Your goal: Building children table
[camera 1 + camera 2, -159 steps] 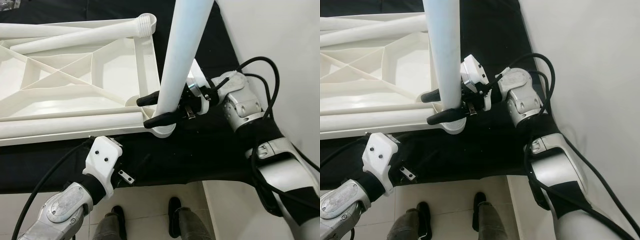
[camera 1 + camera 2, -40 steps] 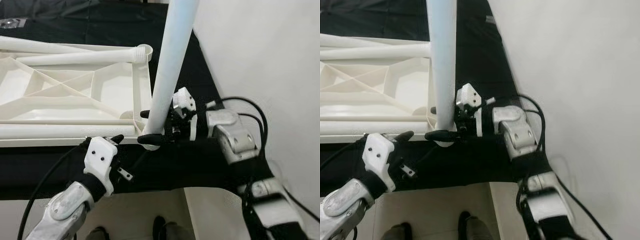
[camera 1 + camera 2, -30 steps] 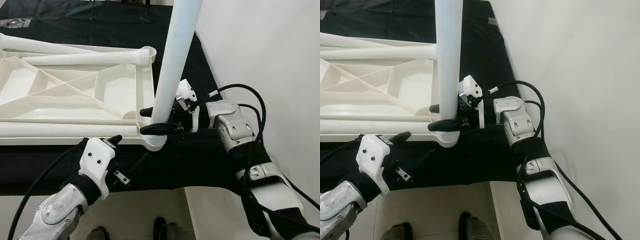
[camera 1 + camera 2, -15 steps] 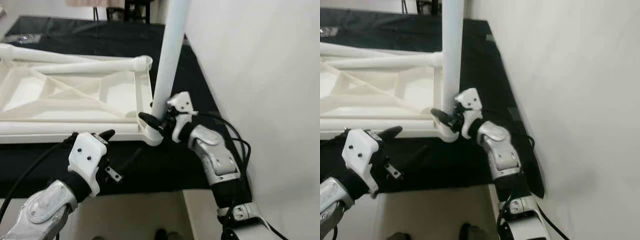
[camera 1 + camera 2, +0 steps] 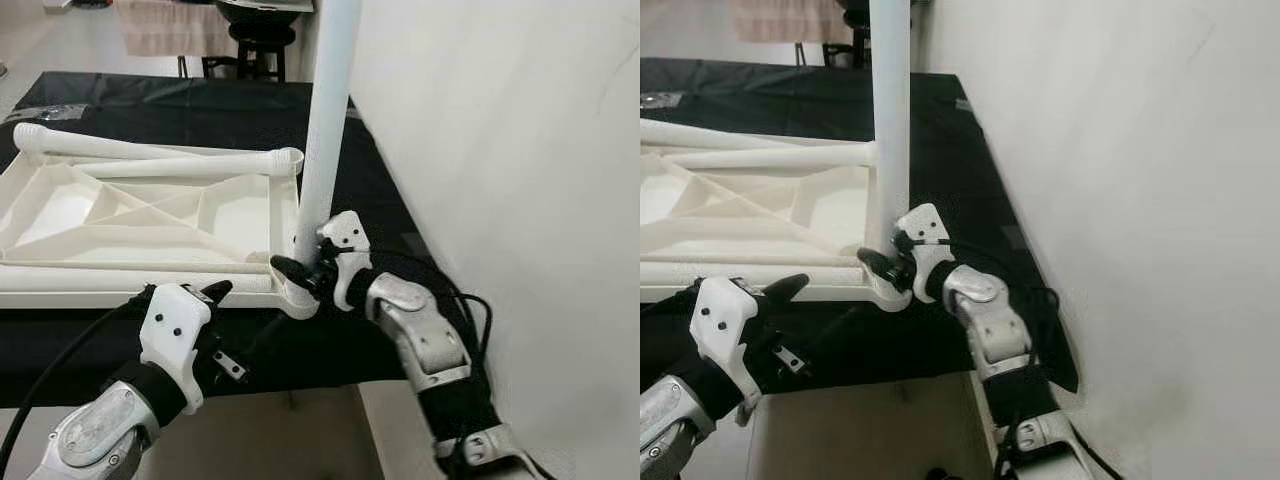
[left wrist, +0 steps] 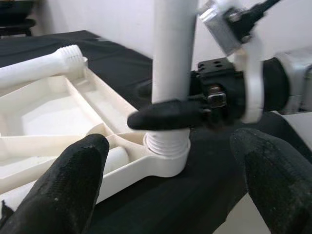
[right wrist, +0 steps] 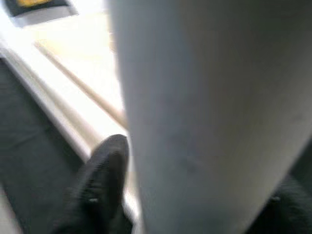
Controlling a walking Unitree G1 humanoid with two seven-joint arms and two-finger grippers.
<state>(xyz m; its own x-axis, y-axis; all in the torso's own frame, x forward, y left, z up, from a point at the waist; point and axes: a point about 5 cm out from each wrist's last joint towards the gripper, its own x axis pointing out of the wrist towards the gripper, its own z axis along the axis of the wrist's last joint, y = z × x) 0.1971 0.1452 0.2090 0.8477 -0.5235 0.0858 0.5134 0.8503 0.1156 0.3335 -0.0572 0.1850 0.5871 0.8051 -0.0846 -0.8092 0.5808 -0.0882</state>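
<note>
The upside-down white plastic table top (image 5: 150, 215) lies flat on a black cloth (image 5: 200, 110), and its underside shows thin ribs that cross to make triangle shapes. A long round white plastic leg (image 5: 325, 130) stands straight up in the round socket (image 6: 165, 158) at the corner of the top nearest the right gripper (image 5: 300, 272). The leg is smooth, and ridged screw threads show at its bottom where it meets the socket. The right gripper pinches this leg low down, just above the socket, with one black finger (image 6: 163, 114) on each side of it. Two more white legs (image 5: 160, 160) with ridged ends lie across the far edge of the top, past the right gripper. The left gripper (image 6: 170, 175) hangs just in front of the socket corner, close to the right gripper, with its two black fingers (image 6: 73, 180) spread wide apart and touching nothing. A white wall (image 5: 500, 150) stands just beside the right arm.
</note>
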